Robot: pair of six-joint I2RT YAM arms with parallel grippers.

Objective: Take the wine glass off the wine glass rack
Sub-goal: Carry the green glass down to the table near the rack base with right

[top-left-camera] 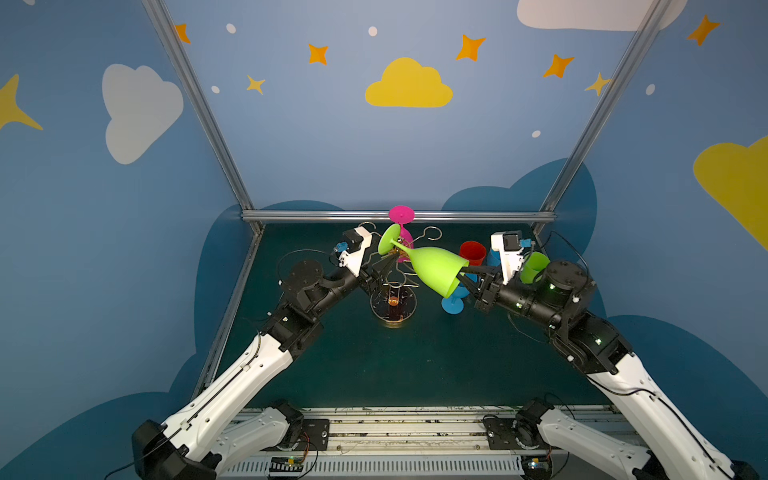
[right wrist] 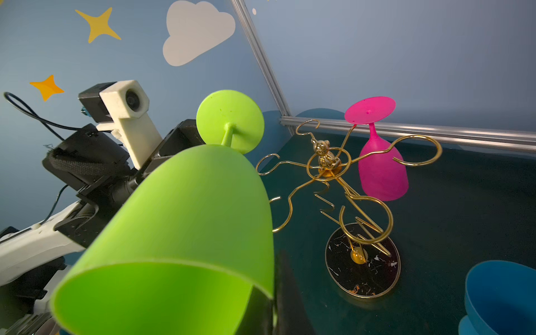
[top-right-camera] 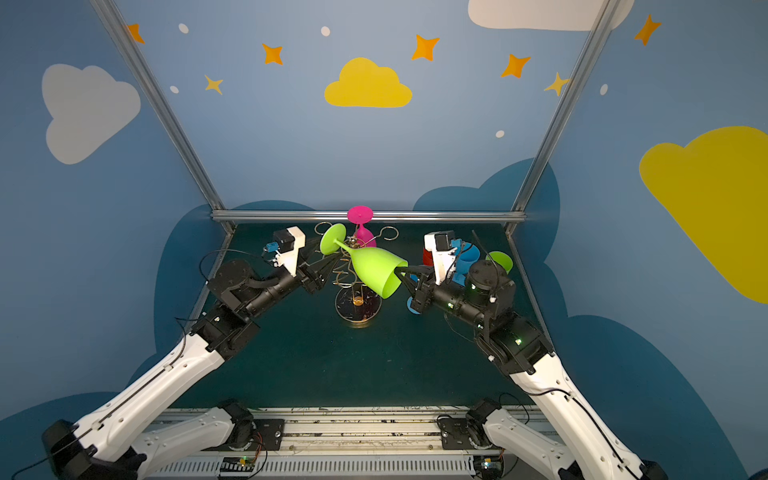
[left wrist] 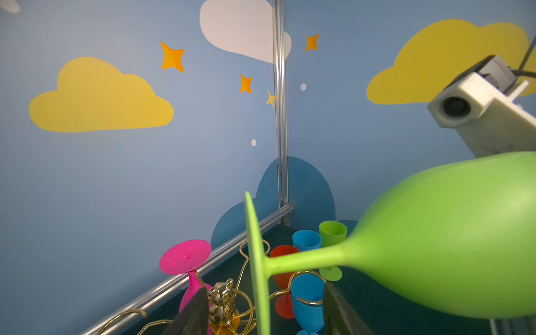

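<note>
A lime-green wine glass [top-left-camera: 436, 266] [top-right-camera: 374, 266] lies on its side in the air above the wine glass rack [top-left-camera: 392, 301] [top-right-camera: 358, 305], a gold wire stand on a round dark marbled base [right wrist: 362, 261]. My right gripper [top-left-camera: 463, 276] [right wrist: 274, 304] is shut on the rim of its bowl [right wrist: 188, 217], one finger inside and one outside. My left gripper [top-left-camera: 376, 272] [left wrist: 265, 311] is open, its fingers standing apart on either side of the glass's round foot [left wrist: 255, 261]. A pink wine glass [top-left-camera: 401, 216] [right wrist: 380, 171] hangs upside down from a rear arm of the rack.
Behind and under my right arm stand a red glass [top-left-camera: 472, 252], two blue glasses [top-left-camera: 452, 305] and a green one [top-left-camera: 534, 266]. The rack's bare wire loops [right wrist: 417, 150] spread around its gold bear top [left wrist: 222, 298]. An aluminium rail [top-left-camera: 399, 216] bounds the back.
</note>
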